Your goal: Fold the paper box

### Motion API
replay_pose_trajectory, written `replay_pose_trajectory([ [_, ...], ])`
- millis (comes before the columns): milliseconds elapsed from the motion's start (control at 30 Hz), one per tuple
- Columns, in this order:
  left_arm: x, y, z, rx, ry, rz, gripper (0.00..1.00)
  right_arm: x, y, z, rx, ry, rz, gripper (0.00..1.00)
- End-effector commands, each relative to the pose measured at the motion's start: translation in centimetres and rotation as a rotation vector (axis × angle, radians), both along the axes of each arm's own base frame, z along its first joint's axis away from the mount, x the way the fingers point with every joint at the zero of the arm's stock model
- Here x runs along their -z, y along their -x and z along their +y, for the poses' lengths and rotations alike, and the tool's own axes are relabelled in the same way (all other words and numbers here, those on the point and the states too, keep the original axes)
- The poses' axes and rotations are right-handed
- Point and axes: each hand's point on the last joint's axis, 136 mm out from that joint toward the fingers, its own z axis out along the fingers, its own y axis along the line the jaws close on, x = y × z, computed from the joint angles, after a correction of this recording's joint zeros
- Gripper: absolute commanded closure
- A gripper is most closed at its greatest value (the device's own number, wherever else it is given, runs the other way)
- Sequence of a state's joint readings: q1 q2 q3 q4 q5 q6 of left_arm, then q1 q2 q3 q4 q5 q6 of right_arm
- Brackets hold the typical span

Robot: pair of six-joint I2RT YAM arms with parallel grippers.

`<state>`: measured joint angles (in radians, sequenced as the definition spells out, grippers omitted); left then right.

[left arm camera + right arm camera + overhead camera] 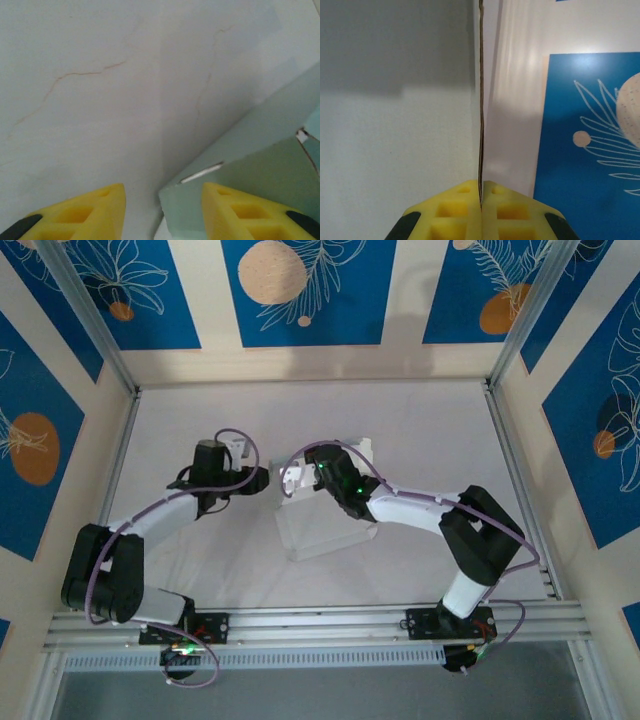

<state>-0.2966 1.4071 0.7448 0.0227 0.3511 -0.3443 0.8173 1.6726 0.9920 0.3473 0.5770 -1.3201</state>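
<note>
Paper box (325, 530) sits at the middle of the table (420, 430), one thin flap (480, 100) pinched edge-on in your right gripper (481, 200), left gripper (162, 189) partly open by its corner; pull too hard and the card may tear or skew.

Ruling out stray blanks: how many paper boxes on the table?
1. The paper box lies centrally on the table; right tool shut on its edge, left tool open at its corner.
</note>
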Motion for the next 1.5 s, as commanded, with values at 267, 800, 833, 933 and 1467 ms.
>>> replay_pose_trajectory([
  [267,-0.7,0.3,-1.9,0.139,-0.137,-0.170,0.47,-4.2,-0.5,1.2,-0.008,-0.111,-0.072,1.00],
  [800,-0.3,1.8,-3.8,0.297,-0.171,-0.325,0.38,-3.9,-0.5,1.0,-0.029,-0.138,-0.177,1.00],
  [833,-0.3,1.9,-3.9,0.298,-0.168,-0.326,0.38,-4.0,-0.6,1.0,-0.025,-0.150,-0.202,1.00],
  [933,-0.6,1.6,-3.8,0.274,-0.170,-0.345,0.37,-4.6,-0.9,0.7,-0.008,-0.191,-0.243,1.00],
  [1467,-1.5,-0.2,-3.7,0.267,-0.224,-0.452,0.31,-4.7,-2.2,0.6,0.052,-0.343,-0.260,1.00],
])
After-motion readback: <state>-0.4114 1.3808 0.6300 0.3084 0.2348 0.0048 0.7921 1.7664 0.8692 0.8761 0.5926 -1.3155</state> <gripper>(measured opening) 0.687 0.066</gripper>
